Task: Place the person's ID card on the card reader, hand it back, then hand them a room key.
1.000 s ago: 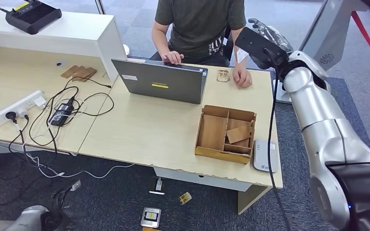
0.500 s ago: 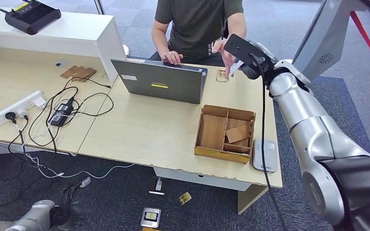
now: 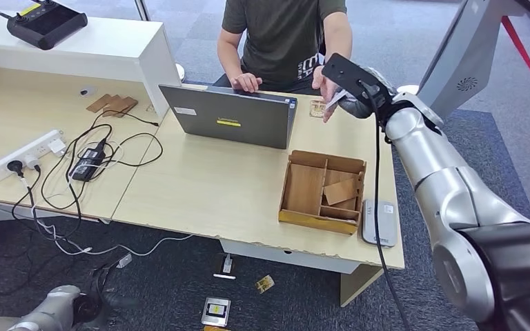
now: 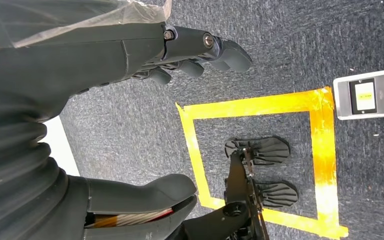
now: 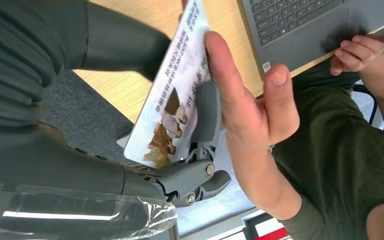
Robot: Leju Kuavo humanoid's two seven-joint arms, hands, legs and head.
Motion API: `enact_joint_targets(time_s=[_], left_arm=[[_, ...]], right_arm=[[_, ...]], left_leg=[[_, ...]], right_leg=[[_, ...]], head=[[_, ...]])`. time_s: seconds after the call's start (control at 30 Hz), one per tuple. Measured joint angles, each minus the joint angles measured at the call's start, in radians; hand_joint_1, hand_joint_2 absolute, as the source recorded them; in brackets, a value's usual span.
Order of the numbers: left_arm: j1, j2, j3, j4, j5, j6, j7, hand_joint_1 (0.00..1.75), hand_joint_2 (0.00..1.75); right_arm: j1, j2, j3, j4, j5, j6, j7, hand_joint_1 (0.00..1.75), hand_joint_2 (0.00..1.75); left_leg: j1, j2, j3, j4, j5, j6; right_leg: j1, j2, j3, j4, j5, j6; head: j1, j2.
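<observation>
My right hand [image 3: 359,96] reaches over the desk's far edge and pinches the ID card [image 5: 175,90], a white card with print and a small picture, between thumb and fingers [image 5: 207,112]. The person's hand [image 5: 250,115] lies against the card's face; in the head view that hand [image 3: 326,86] meets the card [image 3: 339,97] above the desk. The grey card reader [image 3: 378,222] lies at the near right corner, beside a wooden compartment box [image 3: 300,186] holding flat wooden key cards [image 3: 341,192]. My left hand [image 4: 80,70] hangs over the floor, fingers apart, holding nothing.
An open laptop [image 3: 231,117] stands in front of the seated person. A small wooden piece [image 3: 319,108] lies by it. Cables and a power strip [image 3: 27,155] cover the left desk. A white counter [image 3: 76,45] carries a black controller [image 3: 45,21]. A grey machine [image 3: 466,55] stands at right.
My right arm has lowered a little with the card. The person's hand has lifted off the desk and come up against the card.
</observation>
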Motion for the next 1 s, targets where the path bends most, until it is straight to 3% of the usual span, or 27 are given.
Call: enact_joint_targets(time_s=[0.2, 0.4, 0.5, 0.63, 0.77, 1.0], left_arm=[[0.003, 0.000, 0.000, 0.000, 0.007, 0.005, -0.008, 0.00, 1.75], [0.023, 0.007, 0.001, 0.000, 0.032, 0.021, -0.038, 0.00, 1.75], [0.042, 0.018, 0.002, 0.000, 0.048, 0.022, -0.057, 0.00, 1.75], [0.074, 0.041, 0.003, 0.000, 0.069, 0.020, -0.070, 0.00, 1.75], [0.101, 0.071, 0.007, 0.000, 0.089, 0.025, -0.076, 0.00, 1.75], [0.145, 0.117, 0.024, 0.000, 0.118, 0.032, -0.103, 0.00, 1.75]], right_arm=[[-0.010, -0.004, -0.006, 0.000, -0.014, -0.079, -0.046, 0.00, 1.75], [-0.022, -0.031, -0.044, -0.011, -0.102, -0.090, -0.186, 0.00, 1.75], [-0.008, -0.061, -0.066, -0.041, -0.159, -0.059, -0.218, 0.00, 1.75], [0.104, -0.128, -0.095, -0.167, -0.295, 0.049, -0.130, 0.00, 1.75], [0.266, -0.207, -0.115, -0.361, -0.379, 0.094, -0.006, 0.00, 1.75], [0.515, -0.329, -0.116, -0.773, -0.271, 0.122, 0.110, 0.00, 1.75]], left_leg=[[0.000, 0.000, 0.000, 0.000, 0.000, 0.000], [0.000, 0.000, 0.000, 0.000, 0.000, 0.000], [0.000, 0.000, 0.001, 0.000, 0.000, 0.000], [0.002, -0.001, 0.003, 0.000, -0.001, 0.000], [0.002, -0.001, 0.004, 0.000, -0.001, 0.001], [0.002, 0.000, 0.004, 0.000, -0.003, 0.000]], right_leg=[[0.000, 0.000, 0.000, 0.000, 0.000, 0.000], [0.000, 0.000, 0.000, 0.000, 0.000, 0.000], [0.000, 0.000, 0.001, -0.001, 0.000, 0.000], [0.002, -0.001, 0.005, -0.003, 0.000, 0.000], [0.002, -0.001, 0.005, -0.003, 0.000, 0.000], [0.002, 0.000, 0.005, -0.003, -0.001, 0.000]], head=[[0.000, 0.000], [0.000, 0.000], [0.000, 0.000], [0.000, 0.000], [0.000, 0.000], [0.000, 0.000]])
